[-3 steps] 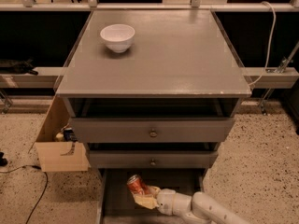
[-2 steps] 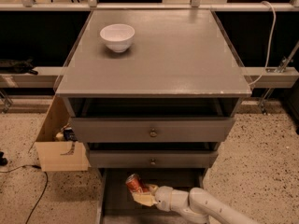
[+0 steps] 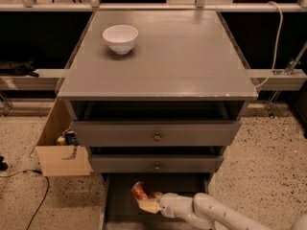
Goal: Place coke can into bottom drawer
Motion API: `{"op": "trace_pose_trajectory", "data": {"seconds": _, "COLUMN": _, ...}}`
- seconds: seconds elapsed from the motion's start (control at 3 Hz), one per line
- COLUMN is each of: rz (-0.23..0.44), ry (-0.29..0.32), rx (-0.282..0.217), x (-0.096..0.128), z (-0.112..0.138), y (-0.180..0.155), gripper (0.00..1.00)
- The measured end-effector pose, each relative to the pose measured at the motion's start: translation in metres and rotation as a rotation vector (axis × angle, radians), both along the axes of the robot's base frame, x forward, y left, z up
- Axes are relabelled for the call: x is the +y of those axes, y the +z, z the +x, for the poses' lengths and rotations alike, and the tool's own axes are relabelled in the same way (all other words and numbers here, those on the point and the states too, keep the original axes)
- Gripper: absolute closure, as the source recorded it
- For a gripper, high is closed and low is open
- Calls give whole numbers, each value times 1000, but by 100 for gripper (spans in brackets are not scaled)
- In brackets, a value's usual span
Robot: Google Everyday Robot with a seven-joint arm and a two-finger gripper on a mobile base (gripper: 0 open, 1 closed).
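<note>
The coke can (image 3: 139, 190) is red-orange with a silvery end. It lies tilted inside the open bottom drawer (image 3: 120, 209), the lowest grey tray pulled out under the two upper drawers. My gripper (image 3: 146, 200) reaches in from the lower right on a white arm. Its pale fingers (image 3: 149, 205) are closed around the can's lower part. The can sits low over the drawer floor; I cannot tell whether it touches the floor.
A white bowl (image 3: 120, 38) stands on the grey cabinet top (image 3: 192, 56). The two upper drawers (image 3: 156, 134) have round knobs. A cardboard box (image 3: 60, 152) stands at the cabinet's left. A black cable (image 3: 36, 198) lies on the speckled floor.
My gripper and the can have shifted slightly left and a little deeper into the bottom drawer. The grip on the can is unchanged.
</note>
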State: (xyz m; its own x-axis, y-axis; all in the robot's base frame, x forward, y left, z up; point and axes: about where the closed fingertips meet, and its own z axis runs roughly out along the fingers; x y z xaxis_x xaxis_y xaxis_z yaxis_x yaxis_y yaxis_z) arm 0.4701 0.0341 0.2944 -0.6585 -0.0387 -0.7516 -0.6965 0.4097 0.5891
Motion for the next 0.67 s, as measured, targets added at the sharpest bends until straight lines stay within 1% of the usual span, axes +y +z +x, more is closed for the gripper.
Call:
{"op": "trace_pose_trajectory", "data": {"seconds": 0.33, "rz": -7, "ry": 9, "rx": 0, "x": 5, "z": 0, "y": -1, "gripper": 100}}
{"op": "trace_pose_trajectory", "data": {"seconds": 0.67, "rz": -50, "ry": 38, "rx": 24, "x": 15, "z": 4, "y": -20, "gripper": 100}}
